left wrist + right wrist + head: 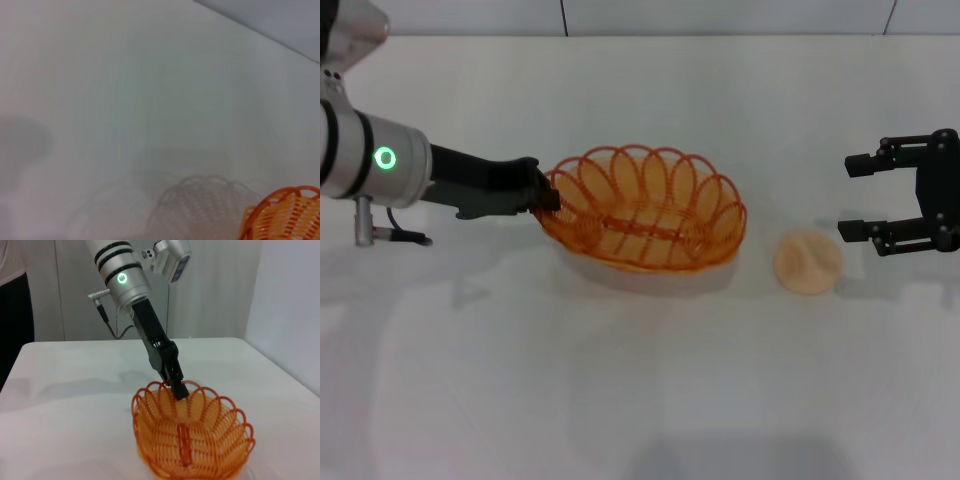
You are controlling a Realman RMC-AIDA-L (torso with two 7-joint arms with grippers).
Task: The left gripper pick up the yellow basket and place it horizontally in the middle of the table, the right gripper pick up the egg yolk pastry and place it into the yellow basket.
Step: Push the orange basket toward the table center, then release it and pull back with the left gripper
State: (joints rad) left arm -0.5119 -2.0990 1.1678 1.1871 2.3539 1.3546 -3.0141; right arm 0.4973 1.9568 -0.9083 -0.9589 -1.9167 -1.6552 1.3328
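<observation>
The left hand (548,196) is reaching in from the left side of the head view, its black fingers closed on the near-left rim of the yellow basket (645,210). In the right wrist view the same hand (177,388) is pinching one of the rim's loops from above, which looks like a sensible hold: the looped edge is the only thin part the fingers can clamp. The basket is sitting roughly in the middle of the worktop (640,390), long axis running side to side, tilted slightly with a pale shadow beneath it, so it seems to be just above or only lightly touching the surface; I cannot tell which. The left wrist view is showing only a corner of the basket (282,215) and its shadow.

Just to the right of the basket, apart from it, the egg yolk pastry (808,262) is lying flat on the worktop, clear of the rim and open for a grasp from above or from the side.

Further right, the right hand (855,198) is hovering with its two fingers spread wide and holding nothing, near the pastry but not touching it. It appears to be waiting until the basket is set down and released.

The worktop is a plain white, faintly glossy surface showing soft shadows. Behind it the right wrist view is showing pale walls or curtains (225,290) and a dark strip (15,315) at one edge.
</observation>
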